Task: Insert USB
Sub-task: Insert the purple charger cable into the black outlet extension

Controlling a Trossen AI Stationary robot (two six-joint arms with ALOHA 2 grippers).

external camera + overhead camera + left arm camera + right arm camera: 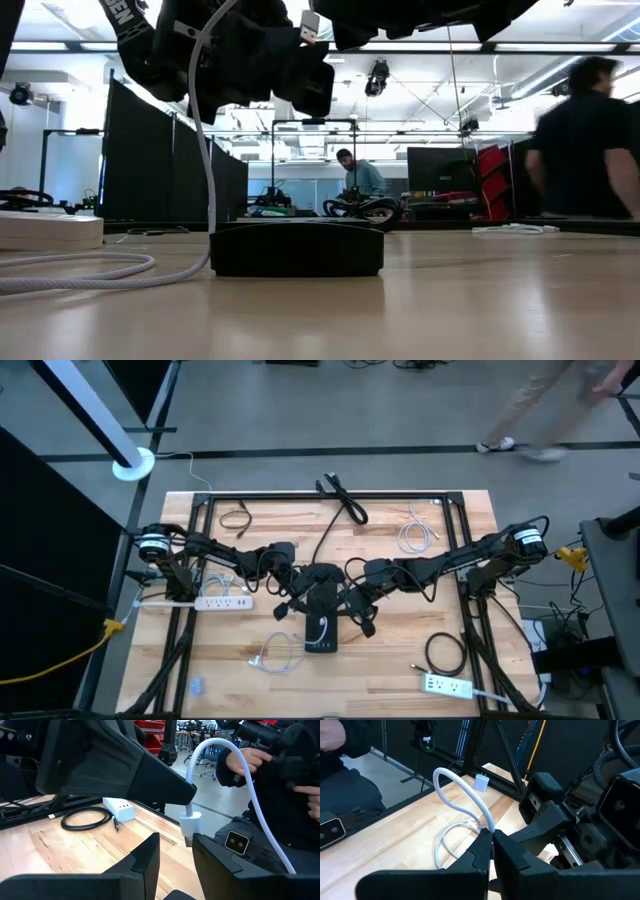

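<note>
White braided cable (250, 795) with its white USB plug (189, 822) hangs pinched in my right gripper (491, 836), fingers pressed together on the cord. My left gripper (175, 851) waits just beside it, fingers spread either side of the plug. Both hover near the tabletop's middle above the flat black hub box (321, 625). The plug's long axis points down; which face holds the port, I cannot tell.

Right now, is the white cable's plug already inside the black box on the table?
No. The plug hangs high above the black box, held up by the right end effector.
</note>
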